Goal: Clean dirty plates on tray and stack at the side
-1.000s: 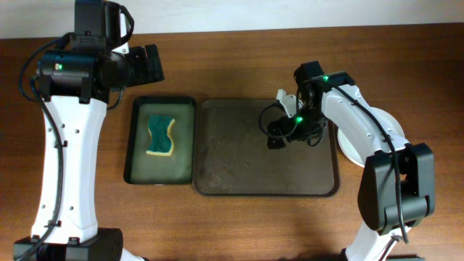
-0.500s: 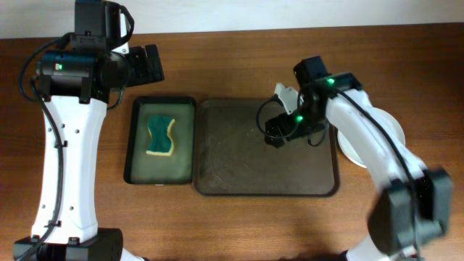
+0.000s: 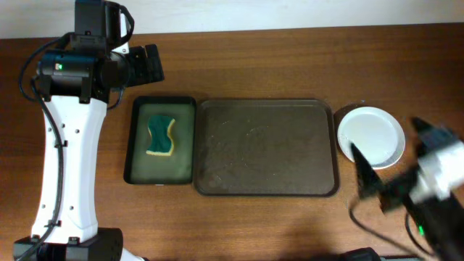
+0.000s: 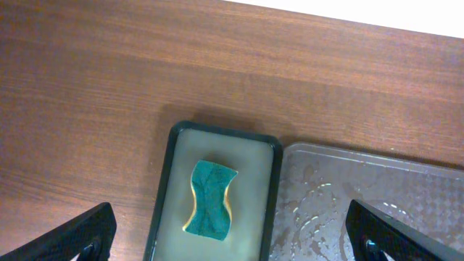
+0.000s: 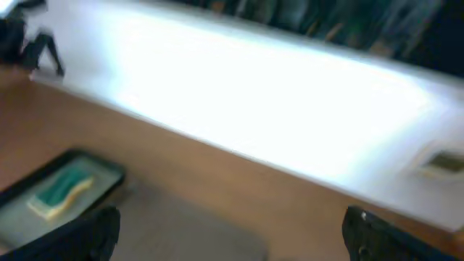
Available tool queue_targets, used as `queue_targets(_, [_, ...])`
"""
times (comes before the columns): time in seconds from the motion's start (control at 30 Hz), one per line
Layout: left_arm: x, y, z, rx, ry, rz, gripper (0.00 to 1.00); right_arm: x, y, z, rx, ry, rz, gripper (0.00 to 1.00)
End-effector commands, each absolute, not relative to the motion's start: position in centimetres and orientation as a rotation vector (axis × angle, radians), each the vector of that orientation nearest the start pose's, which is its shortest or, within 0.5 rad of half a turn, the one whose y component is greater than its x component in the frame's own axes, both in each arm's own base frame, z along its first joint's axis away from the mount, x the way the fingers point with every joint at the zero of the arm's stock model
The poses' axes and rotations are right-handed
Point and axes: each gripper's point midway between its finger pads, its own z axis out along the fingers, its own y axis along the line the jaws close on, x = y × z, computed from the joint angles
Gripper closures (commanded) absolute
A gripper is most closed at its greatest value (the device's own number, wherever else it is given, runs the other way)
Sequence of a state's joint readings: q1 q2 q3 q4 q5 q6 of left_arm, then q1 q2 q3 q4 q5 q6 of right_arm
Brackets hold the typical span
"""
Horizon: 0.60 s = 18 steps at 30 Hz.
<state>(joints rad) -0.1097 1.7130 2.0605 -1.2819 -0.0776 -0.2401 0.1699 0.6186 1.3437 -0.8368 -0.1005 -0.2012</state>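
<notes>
The dark brown tray (image 3: 265, 147) lies in the middle of the table with nothing on it; it also shows in the left wrist view (image 4: 377, 210) and, blurred, in the right wrist view (image 5: 188, 232). The white plates (image 3: 371, 135) sit just right of the tray; from above I see only the clean top one. My left gripper (image 3: 148, 64) hangs high above the back left, open and empty (image 4: 232, 245). My right gripper (image 3: 377, 187) is a blur at the front right, below the plates, open and empty (image 5: 232, 239).
A narrower black tray (image 3: 160, 141) with a greenish inside lies left of the brown tray and holds a green and yellow sponge (image 3: 161, 135). Both show in the left wrist view, tray (image 4: 168, 188) and sponge (image 4: 210, 199). A white wall runs behind the table (image 5: 275, 94).
My right arm has swung away from above the brown tray's right part to the front right corner, now motion-blurred. The plates are now mostly uncovered. The left arm has not moved.
</notes>
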Motion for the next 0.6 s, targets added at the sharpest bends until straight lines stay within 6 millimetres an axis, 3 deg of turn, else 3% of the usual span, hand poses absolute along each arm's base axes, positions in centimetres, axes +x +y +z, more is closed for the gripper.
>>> queue_targets(0.0, [41.3, -3.2, 31.5, -0.208, 2.499, -0.05, 0.01, 18.1, 3.5, 41.8, -0.322, 1.554, -0.011, 0.02])
queue_targets(0.2, [41.3, -3.2, 31.5, -0.208, 2.499, -0.05, 0.01, 19.0, 3.7, 38.0, -0.28, 1.192, -0.031, 0.02])
queue_targets(0.27, [41.3, -3.2, 31.5, -0.208, 2.499, -0.05, 0.01, 19.7, 3.7, 35.7, -0.27, 1.127, -0.039, 0.02])
queue_targets(0.57, [41.3, -3.2, 31.5, -0.208, 2.499, -0.05, 0.01, 23.5, 4.0, 23.6, -0.252, 1.328, 0.033, 0.02])
